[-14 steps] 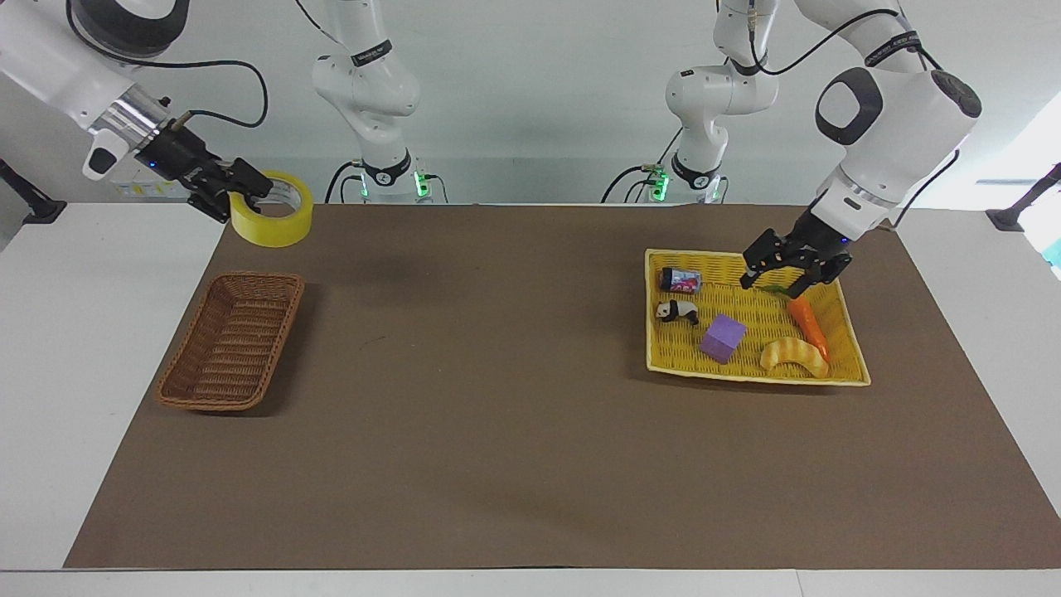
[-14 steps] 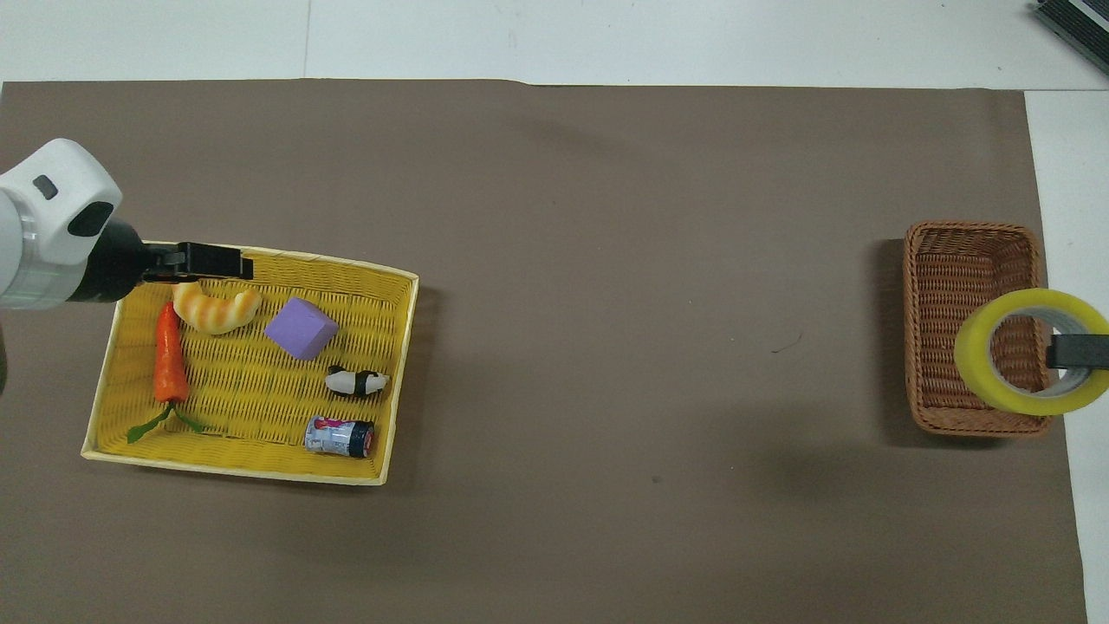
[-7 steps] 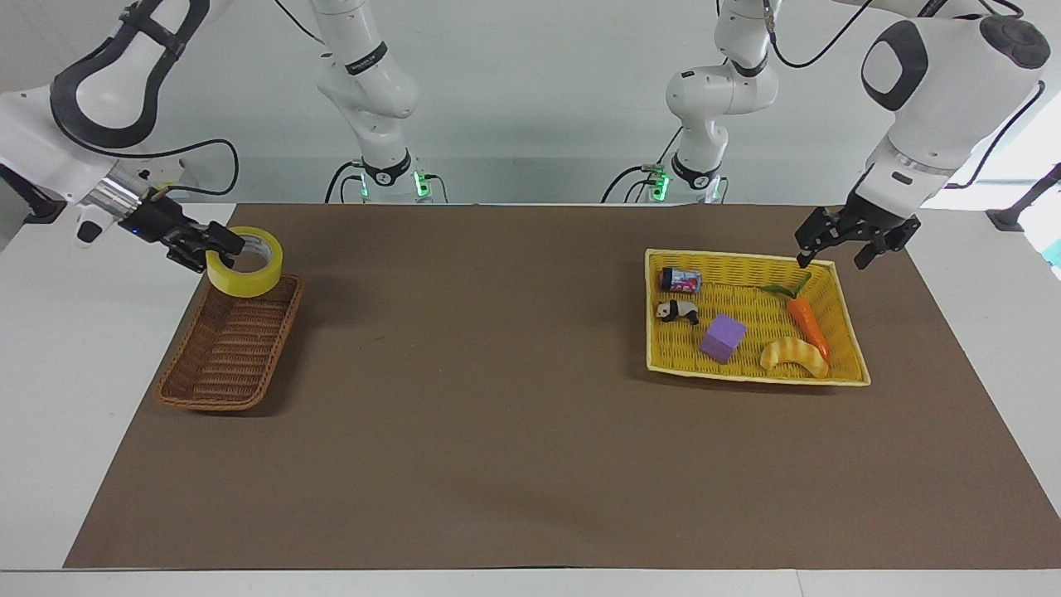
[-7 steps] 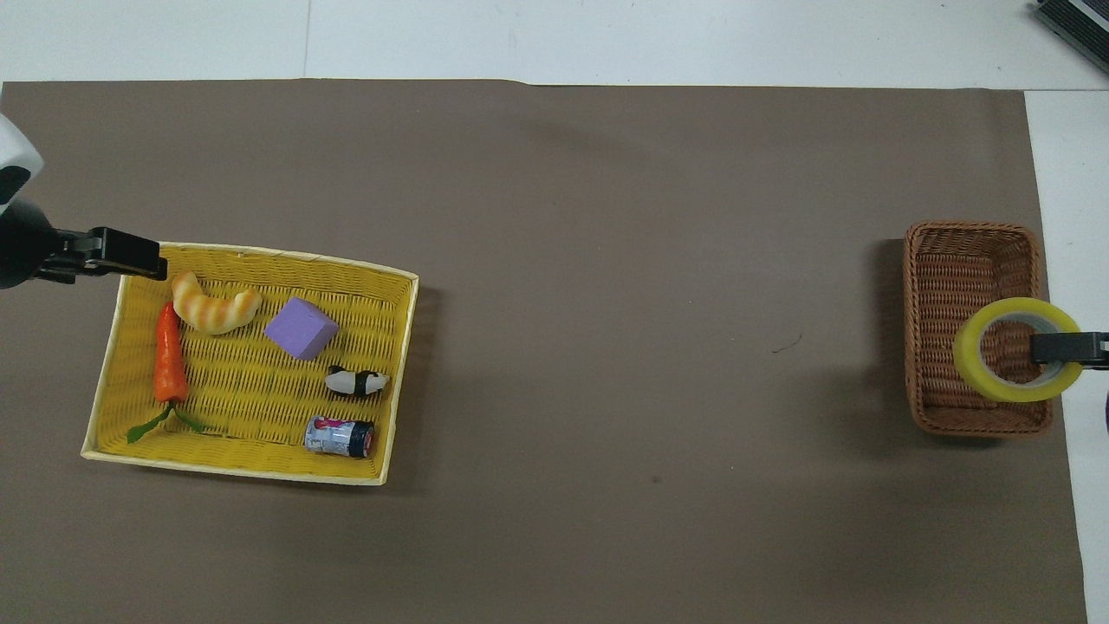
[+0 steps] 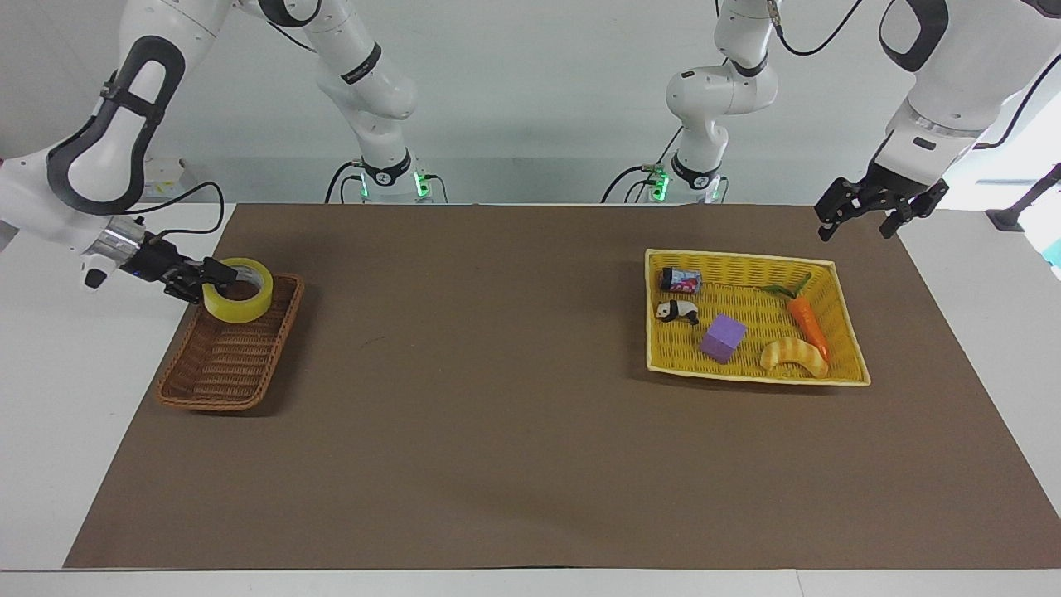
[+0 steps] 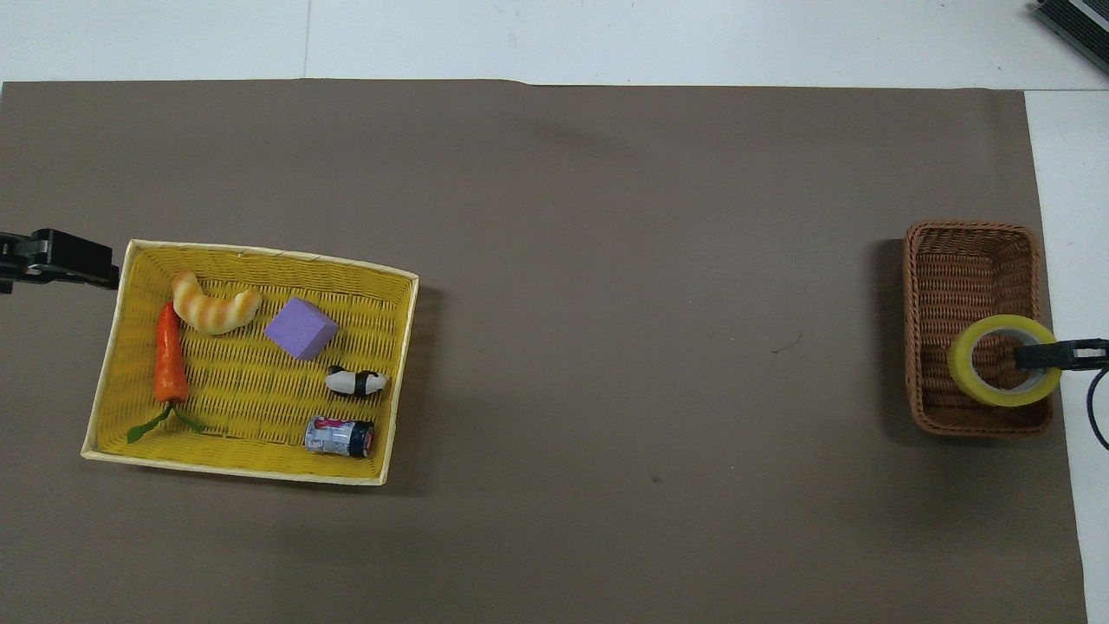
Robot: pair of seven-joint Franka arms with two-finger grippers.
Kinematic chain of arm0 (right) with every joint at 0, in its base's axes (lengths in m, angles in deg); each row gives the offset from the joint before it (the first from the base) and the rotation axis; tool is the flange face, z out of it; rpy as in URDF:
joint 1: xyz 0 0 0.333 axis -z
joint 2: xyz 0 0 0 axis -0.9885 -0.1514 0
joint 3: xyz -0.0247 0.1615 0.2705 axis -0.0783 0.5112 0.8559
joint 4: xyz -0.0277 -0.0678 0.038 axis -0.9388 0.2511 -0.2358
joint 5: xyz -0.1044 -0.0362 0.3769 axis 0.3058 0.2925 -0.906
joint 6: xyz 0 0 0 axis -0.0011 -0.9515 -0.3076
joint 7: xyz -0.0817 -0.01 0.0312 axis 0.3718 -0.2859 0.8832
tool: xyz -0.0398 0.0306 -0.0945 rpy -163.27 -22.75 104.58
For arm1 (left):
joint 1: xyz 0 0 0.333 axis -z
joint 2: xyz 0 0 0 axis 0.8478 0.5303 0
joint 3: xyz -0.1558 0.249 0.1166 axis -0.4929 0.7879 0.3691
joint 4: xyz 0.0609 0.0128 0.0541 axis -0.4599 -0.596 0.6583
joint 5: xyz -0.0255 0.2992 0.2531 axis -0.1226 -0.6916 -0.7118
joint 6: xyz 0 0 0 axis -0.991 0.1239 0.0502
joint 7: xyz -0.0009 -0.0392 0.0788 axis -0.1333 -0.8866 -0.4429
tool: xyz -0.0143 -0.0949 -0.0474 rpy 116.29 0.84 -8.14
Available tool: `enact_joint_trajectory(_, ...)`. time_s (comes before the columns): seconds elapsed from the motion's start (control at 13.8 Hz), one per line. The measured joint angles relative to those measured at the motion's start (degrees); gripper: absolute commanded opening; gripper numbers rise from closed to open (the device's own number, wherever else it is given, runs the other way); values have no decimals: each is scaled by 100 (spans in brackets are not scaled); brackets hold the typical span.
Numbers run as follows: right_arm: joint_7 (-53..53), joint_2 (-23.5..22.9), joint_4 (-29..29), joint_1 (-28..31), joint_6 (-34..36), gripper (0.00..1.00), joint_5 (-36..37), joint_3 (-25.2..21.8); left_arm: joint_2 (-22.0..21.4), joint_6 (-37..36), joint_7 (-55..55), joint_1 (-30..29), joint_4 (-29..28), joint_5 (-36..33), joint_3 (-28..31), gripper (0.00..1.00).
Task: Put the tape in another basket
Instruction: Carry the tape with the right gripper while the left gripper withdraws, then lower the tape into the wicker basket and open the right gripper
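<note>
Facing view
Right gripper (image 5: 209, 278): at the frame's left edge, a little above mid-height, reaching in from the white arm there; its fingers are clamped on the wall of the tape, one inside the ring and one outside.
Tape (image 5: 238, 289): yellow roll held flat, hole up, above the end of the basket that is nearer to the robots.
Basket (image 5: 217, 380): brown wicker, oblong, at the left of the frame on the brown mat, toward the right arm's end of the table.
Left gripper (image 5: 862, 218): upper right of the frame, in the air over the mat's edge just above the yellow tray's upper right corner; fingers spread apart, holding nothing.
Yellow tray (image 5: 847, 332): right of centre, flat and woven.
Tray contents: a small can (image 5: 680, 279) and a panda figure (image 5: 677, 311) along its left side, a purple cube (image 5: 722, 337) in the middle, a carrot (image 5: 807, 324) and a croissant (image 5: 794, 355) toward its right side.

Overhead view
Right gripper (image 6: 1042, 355): right edge of the frame at mid-height; only the dark fingertips show, pinching the roll's wall.
Tape (image 6: 967, 379): held above the lower half of the basket (image 6: 969, 234), at the frame's right.
Left gripper (image 6: 59, 257): left edge of the frame, just outside the yellow tray's (image 6: 403, 347) upper left corner; from here I cannot tell how its fingers stand.
Tray contents: croissant (image 6: 214, 304) and carrot (image 6: 169, 355) at the left, purple cube (image 6: 301, 328) in the middle, panda figure (image 6: 356, 381) and small can (image 6: 339, 436) lower down.
</note>
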Motion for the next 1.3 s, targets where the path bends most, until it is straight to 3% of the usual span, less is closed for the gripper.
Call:
enact_joint_trajectory(0.58, 366, -625, 420, -278, -520, 0, 235, 84, 30, -359, 0, 0, 106, 192, -17, 100)
enact_joint_trajectory(0.65, 370, -625, 443, -277, -520, 20, 235, 83, 43, -380, 0, 0, 152, 192, -26, 100)
enact_joint_trajectory(0.72, 370, -625, 462, -283, -520, 62, 235, 84, 44, -381, 0, 1, 175, 198, -40, 100)
enact_joint_trajectory(0.8, 372, -625, 470, -295, -524, 94, 235, 86, 45, -381, 0, 1, 179, 208, -51, 100)
enact_joint_trajectory(0.87, 390, -627, 468, -305, -548, 100, 239, 87, 45, -391, -1, 2, 179, 211, -56, 100)
enact_joint_trajectory(1.3, 695, -640, 475, -323, -722, 100, 229, 101, 45, -409, -16, -22, 179, 211, 2, 100)
